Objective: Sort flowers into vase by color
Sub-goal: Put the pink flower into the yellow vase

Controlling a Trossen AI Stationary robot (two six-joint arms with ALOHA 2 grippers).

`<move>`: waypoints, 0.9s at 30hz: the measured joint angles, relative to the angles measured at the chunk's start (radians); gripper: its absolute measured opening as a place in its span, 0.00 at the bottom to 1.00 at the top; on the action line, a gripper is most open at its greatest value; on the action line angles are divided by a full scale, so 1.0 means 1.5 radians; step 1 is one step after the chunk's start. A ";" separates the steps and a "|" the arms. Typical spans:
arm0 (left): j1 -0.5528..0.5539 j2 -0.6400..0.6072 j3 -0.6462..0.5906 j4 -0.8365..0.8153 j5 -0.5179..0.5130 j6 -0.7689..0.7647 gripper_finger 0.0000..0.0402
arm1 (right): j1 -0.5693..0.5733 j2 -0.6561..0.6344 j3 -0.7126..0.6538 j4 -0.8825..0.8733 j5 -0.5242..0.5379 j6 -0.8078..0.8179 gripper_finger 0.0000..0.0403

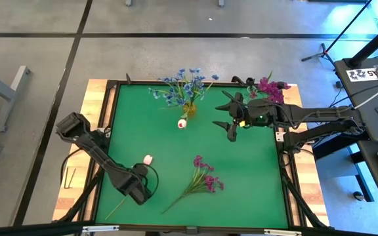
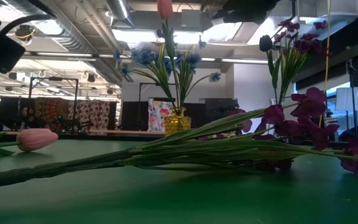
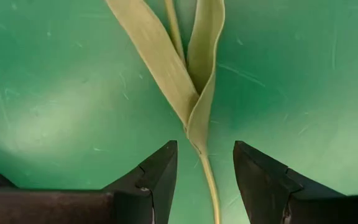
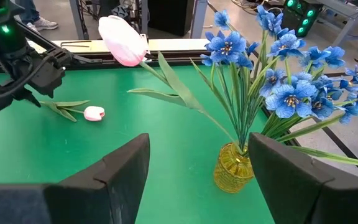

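Observation:
A pale pink tulip lies flat on the green mat, its bud (image 1: 147, 159) (image 2: 36, 138) toward the middle and its stem running to the near left. My left gripper (image 1: 138, 192) (image 3: 205, 171) hovers over that stem (image 3: 209, 183), open, one finger on each side just below the leaves (image 3: 188, 74), touching nothing. A magenta-purple flower (image 1: 203, 180) (image 2: 229, 144) lies flat on the mat. A yellow glass vase (image 4: 235, 168) (image 1: 189, 109) holds blue flowers (image 4: 278, 74) and a second pink tulip (image 4: 123, 40). My right gripper (image 1: 227, 118) (image 4: 197, 180) is open, to the right of that vase.
A second bunch of magenta-purple flowers (image 1: 272, 88) (image 2: 286, 50) stands at the far right corner; its container is hidden. The mat's black frame (image 1: 113, 105) borders the work area. Bare mat lies between the two vases and the lying flowers.

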 joint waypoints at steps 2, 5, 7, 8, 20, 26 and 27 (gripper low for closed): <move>0.000 0.008 0.000 0.008 0.001 0.001 0.38 | 0.000 0.000 0.000 0.000 0.000 0.000 0.67; 0.002 0.019 0.000 0.020 0.001 0.005 0.38 | 0.000 0.000 0.000 0.000 0.000 0.002 0.67; 0.007 0.029 0.000 0.027 0.005 0.007 0.38 | 0.000 0.000 0.000 0.000 0.000 0.002 0.67; 0.008 0.034 0.000 0.031 0.006 0.008 0.38 | 0.000 0.000 0.000 0.000 0.000 0.002 0.67; 0.016 0.041 0.001 0.046 -0.006 0.056 0.34 | 0.000 0.000 0.000 -0.005 -0.001 0.000 0.67; 0.017 0.041 0.001 0.054 -0.008 0.056 0.17 | 0.000 0.000 0.000 -0.005 -0.001 -0.010 0.67; 0.018 0.041 0.001 0.054 -0.007 0.055 0.14 | 0.000 0.000 0.000 -0.005 -0.001 -0.010 0.67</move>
